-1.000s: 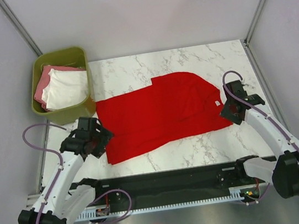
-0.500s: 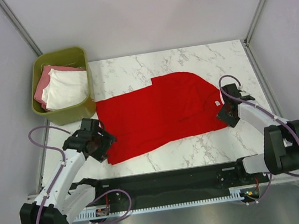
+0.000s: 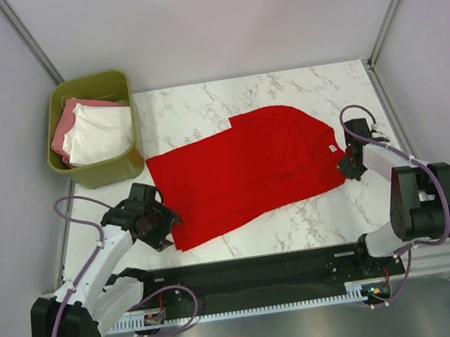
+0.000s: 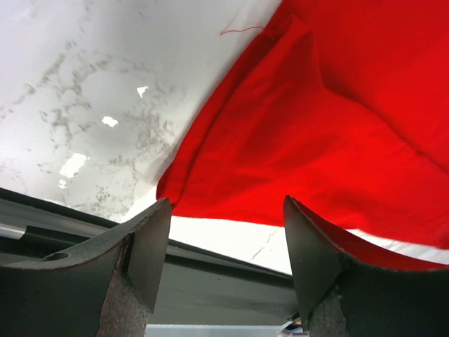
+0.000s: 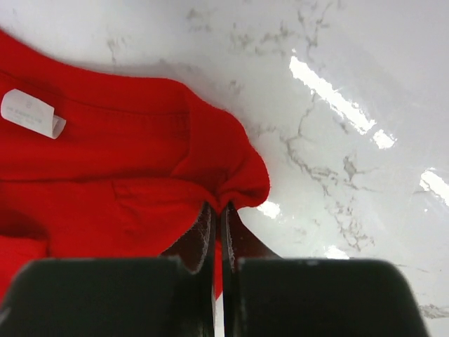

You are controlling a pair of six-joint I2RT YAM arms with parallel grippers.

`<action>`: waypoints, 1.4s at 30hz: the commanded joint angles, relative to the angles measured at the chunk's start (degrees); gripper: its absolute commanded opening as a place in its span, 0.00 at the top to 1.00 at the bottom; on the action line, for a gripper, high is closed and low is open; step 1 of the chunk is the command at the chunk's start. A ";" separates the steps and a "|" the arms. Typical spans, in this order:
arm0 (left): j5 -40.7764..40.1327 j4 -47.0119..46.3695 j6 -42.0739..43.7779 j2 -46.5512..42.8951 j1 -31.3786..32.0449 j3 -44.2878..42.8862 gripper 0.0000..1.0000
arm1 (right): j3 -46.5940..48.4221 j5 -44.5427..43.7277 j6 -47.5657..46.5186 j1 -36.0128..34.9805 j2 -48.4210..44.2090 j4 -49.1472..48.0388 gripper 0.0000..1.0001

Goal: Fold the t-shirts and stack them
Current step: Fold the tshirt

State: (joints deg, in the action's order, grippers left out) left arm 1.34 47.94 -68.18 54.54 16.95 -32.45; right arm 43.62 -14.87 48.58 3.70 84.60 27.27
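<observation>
The red t-shirt (image 3: 246,170) lies spread on the marble table (image 3: 281,89), its white neck label (image 3: 332,150) at the right end. My right gripper (image 3: 347,166) is shut on the shirt's right edge, and in the right wrist view the red cloth (image 5: 140,175) bunches between its closed fingers (image 5: 219,217), just right of the label (image 5: 31,114). My left gripper (image 3: 164,227) stands open at the shirt's near left corner. In the left wrist view that corner (image 4: 210,189) lies just beyond the open gripper (image 4: 226,253), with nothing between the fingers.
An olive-green bin (image 3: 128,161) stands at the table's far left corner and holds a folded white t-shirt (image 3: 101,131) and a pink t-shirt (image 3: 63,128). A black rail (image 3: 248,274) runs along the table's near edge.
My right gripper has closed on the shirt's right edge by the label. My left gripper has moved nearer and rightward to the shirt's near left corner. The shirt has shifted slightly right.
</observation>
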 commanded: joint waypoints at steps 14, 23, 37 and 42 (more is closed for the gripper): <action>-8.02 2.68 -18.03 4.78 19.70 0.63 0.36 | 3.14 0.20 -0.68 3.06 3.30 -3.62 1.00; -13.20 0.31 -19.45 15.40 21.28 -1.30 0.36 | 2.53 0.90 -0.85 3.59 2.42 -4.06 1.00; -21.29 -6.80 -14.01 25.69 21.55 -8.94 0.98 | 2.70 1.34 -2.96 8.68 -0.31 -3.01 1.00; -19.89 -9.09 -6.02 37.28 17.78 -20.34 0.98 | 3.75 1.78 -2.08 11.23 1.36 -2.92 1.00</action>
State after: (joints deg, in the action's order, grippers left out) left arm -13.45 43.92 -80.18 86.11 36.99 -46.48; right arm 45.47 -12.40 46.28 13.26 85.71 24.51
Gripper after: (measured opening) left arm 0.043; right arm 0.023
